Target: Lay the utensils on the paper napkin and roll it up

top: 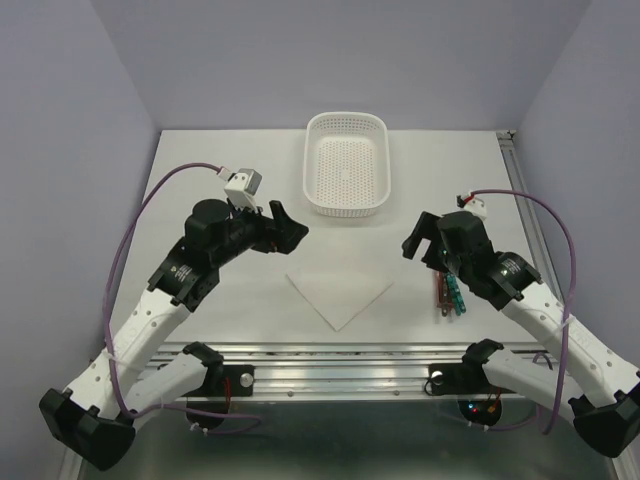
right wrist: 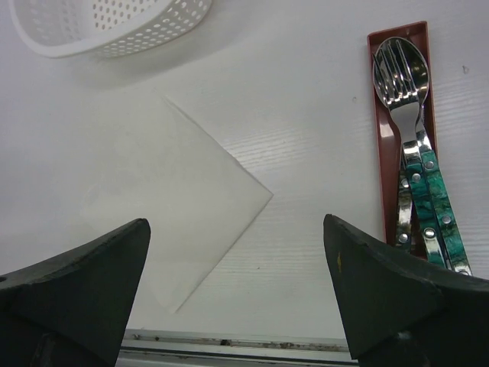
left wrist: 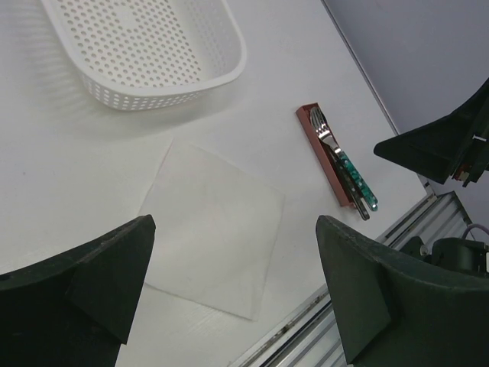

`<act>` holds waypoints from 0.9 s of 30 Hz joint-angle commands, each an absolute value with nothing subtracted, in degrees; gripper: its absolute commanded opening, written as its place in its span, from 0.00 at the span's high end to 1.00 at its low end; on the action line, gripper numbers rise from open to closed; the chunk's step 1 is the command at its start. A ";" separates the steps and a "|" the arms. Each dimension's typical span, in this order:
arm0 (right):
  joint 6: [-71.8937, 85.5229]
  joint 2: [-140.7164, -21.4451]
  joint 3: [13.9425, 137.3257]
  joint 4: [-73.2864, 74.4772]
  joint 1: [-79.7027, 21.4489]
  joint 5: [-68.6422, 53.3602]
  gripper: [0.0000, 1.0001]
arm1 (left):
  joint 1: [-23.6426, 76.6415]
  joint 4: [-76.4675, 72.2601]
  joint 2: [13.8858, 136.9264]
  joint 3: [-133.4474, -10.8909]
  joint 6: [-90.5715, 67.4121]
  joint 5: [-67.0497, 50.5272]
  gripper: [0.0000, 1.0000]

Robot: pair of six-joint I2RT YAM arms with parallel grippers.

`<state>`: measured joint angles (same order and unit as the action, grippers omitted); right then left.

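Well, napkin (top: 340, 293) corner nr table edge (top: 300, 338), utensils (top: 452, 298) apart.

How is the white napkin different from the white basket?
The napkin is a flat, thin, plain sheet; the basket has raised walls full of little holes. The napkin is a square turned like a diamond; the basket is a rounded rectangle. The basket sits farther back than the napkin. Both are white, and nothing is on or in either.

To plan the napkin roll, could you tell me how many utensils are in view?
3: a fork lying on a spoon, stacked on the red tray right of the napkin; the third is partly hidden beneath.
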<state>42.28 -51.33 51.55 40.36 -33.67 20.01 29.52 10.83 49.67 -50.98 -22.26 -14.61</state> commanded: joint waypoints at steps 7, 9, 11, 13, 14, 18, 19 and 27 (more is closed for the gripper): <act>37.62 -57.82 61.07 48.76 -33.49 32.39 0.00 | 29.44 7.38 48.25 -49.75 -19.60 -15.04 0.01; 35.44 -62.04 65.36 50.53 -33.49 35.14 0.00 | 29.36 7.73 48.60 -50.36 -19.34 -15.12 0.01; 32.80 -65.54 67.23 52.12 -33.31 36.74 0.07 | 29.44 7.74 48.43 -50.28 -18.90 -16.34 0.01; 30.42 -67.58 69.16 53.52 -31.13 35.87 0.28 | 29.36 7.56 48.52 -49.92 -18.29 -17.13 0.01; 29.45 -68.72 69.43 53.96 -29.20 33.77 0.35 | 29.44 7.65 48.69 -49.57 -18.11 -17.14 0.01; 27.86 -69.96 67.86 53.00 -24.10 24.63 0.52 | 29.44 8.00 49.48 -48.78 -17.93 -17.57 0.01; 27.60 -70.48 67.42 52.82 -21.65 21.56 0.54 | 29.44 8.00 49.74 -48.78 -18.02 -18.88 0.01; 26.98 -78.39 64.43 54.93 -17.93 20.47 0.58 | 29.53 7.29 49.57 -47.55 -18.54 -20.83 0.01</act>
